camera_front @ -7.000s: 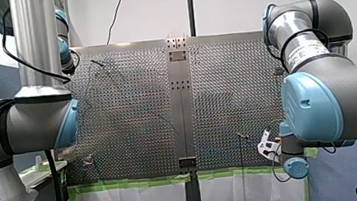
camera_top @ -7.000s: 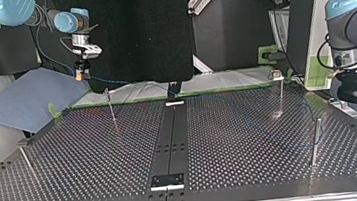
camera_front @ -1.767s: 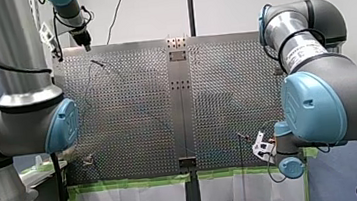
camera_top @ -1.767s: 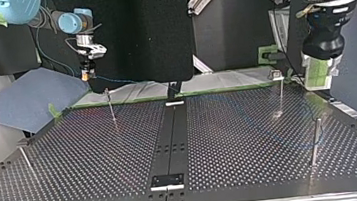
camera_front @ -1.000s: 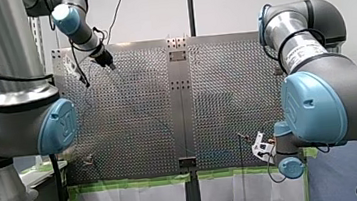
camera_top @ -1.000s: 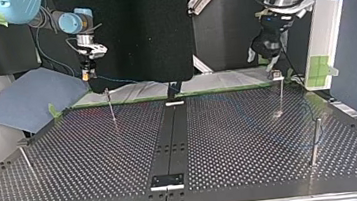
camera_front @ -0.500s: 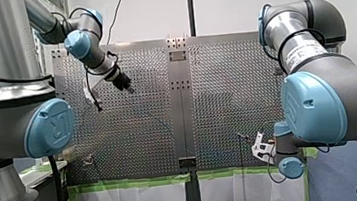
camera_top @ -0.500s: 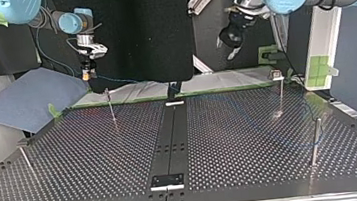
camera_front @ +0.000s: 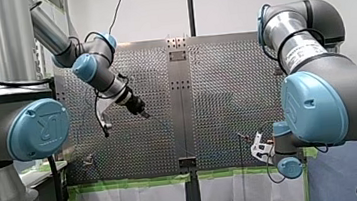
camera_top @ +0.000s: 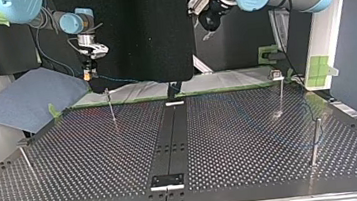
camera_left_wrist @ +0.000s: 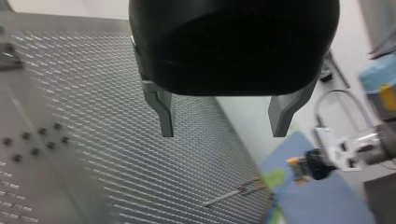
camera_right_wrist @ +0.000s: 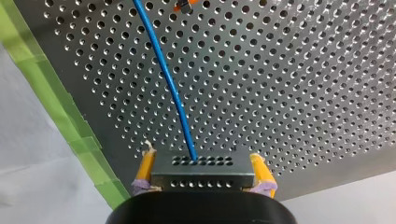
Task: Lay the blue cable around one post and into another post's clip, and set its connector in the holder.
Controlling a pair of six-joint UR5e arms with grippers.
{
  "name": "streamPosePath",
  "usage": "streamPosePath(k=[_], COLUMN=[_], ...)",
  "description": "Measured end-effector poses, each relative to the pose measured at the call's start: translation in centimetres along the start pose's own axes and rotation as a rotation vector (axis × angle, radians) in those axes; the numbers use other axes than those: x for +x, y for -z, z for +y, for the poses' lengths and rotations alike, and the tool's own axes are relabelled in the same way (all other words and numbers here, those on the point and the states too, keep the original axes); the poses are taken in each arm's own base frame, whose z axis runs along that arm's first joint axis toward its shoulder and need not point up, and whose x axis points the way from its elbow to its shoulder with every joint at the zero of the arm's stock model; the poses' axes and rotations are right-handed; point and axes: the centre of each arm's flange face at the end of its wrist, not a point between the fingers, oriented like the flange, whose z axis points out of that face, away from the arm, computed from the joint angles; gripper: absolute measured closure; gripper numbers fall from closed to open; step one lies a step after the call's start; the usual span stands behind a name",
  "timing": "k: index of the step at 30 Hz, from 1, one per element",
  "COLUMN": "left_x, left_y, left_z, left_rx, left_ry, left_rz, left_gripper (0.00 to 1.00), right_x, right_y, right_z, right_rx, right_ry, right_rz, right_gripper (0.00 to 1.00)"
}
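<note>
**Left gripper hanging open, right gripper clamping the connector**

At the front view's left, my left arm is stretching out over the perforated table (camera_front: 235, 89), and my left gripper (camera_front: 144, 114) is hovering above the table's left half, short of the centre strip. In the left wrist view its metal fingers (camera_left_wrist: 164, 116) are standing wide apart with nothing between them. They are pointing down at bare perforated plate, clear of the surface.

Farther right, at the near right corner of the table in the front view, a thin post (camera_front: 238, 137) is standing upright. Just to the right of it my right gripper (camera_top: 87, 76) is hanging over the near edge. In the right wrist view its yellow pads (camera_right_wrist: 145, 169) are pressing on both sides of the grey connector (camera_right_wrist: 201, 173), gripping it firmly. The connector is thus being held in the air at that near right corner, above the edge lined with green tape (camera_right_wrist: 60, 116).

The blue cable (camera_right_wrist: 170, 84) is leaving the connector's front face and running out ahead of the gripper, over the perforated plate. Its course farther across the table is too faint to follow.
</note>
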Motion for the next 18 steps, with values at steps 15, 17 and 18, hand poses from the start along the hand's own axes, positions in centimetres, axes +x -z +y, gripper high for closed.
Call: streamPosePath(k=[15, 17, 18], left_x=[4.5, 4.7, 4.7], left_y=[-3.6, -4.4, -4.7], left_z=[-0.9, -1.6, -2.0], left_rx=[0.075, 0.101, 0.112], left_ry=[-0.081, -0.1, -0.109], left_rz=[0.08, 0.08, 0.079], left_gripper=[0.0, 0.0, 0.0], right_x=[-0.1, -0.1, -0.1], right_y=[-0.1, -0.1, -0.1], right_z=[-0.4, -0.4, -0.4], right_rx=[0.01, 0.011, 0.011], right_ry=[0.005, 0.006, 0.008], right_rz=[0.001, 0.001, 0.001], right_gripper=[1.0, 1.0, 1.0])
